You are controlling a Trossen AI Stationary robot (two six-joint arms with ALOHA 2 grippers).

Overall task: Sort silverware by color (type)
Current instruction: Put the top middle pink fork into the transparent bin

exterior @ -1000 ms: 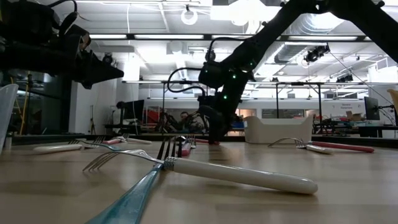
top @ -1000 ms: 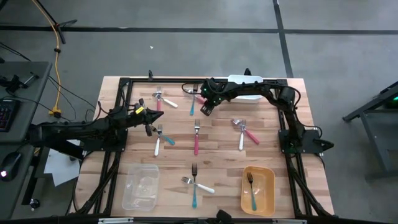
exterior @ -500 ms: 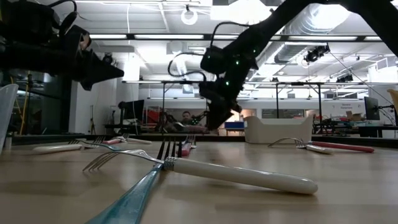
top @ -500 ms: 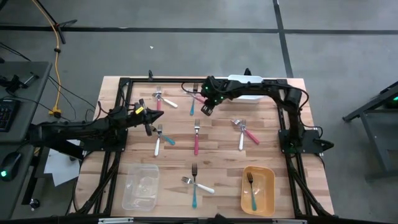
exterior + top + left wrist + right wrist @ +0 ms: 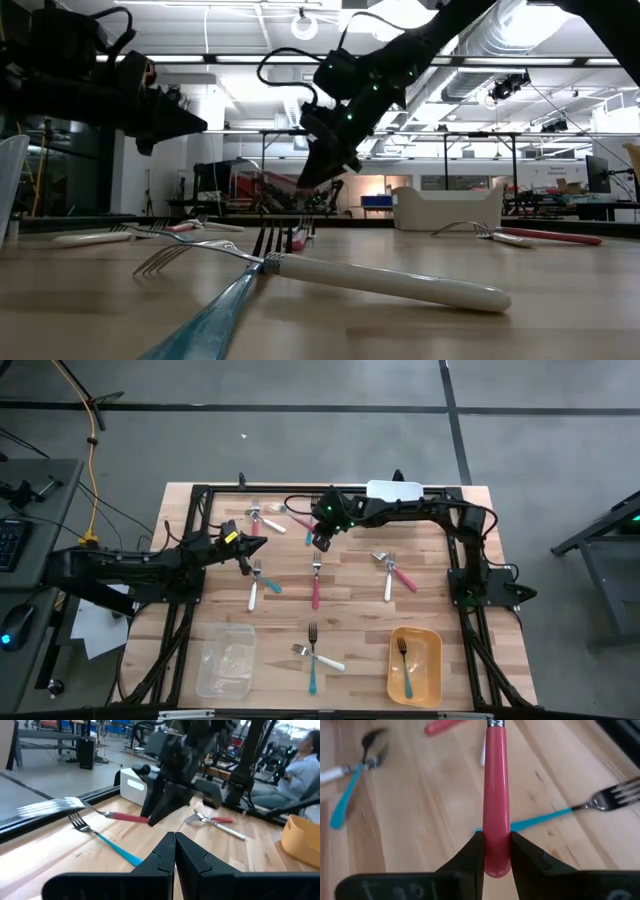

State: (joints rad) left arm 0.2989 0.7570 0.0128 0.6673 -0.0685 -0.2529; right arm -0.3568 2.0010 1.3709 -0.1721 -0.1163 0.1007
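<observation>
High view: the right gripper hangs over the far middle of the surface, clamped on a red-handled utensil. The left gripper waits pinched shut at the left side.

Right wrist view: the red handle runs straight out from the fingers, above a teal fork lying crosswise.

The red-handled utensil clamped in the right gripper runs past the picture's edge, so its head is unseen. Beyond the left gripper, a person is cut off.
</observation>
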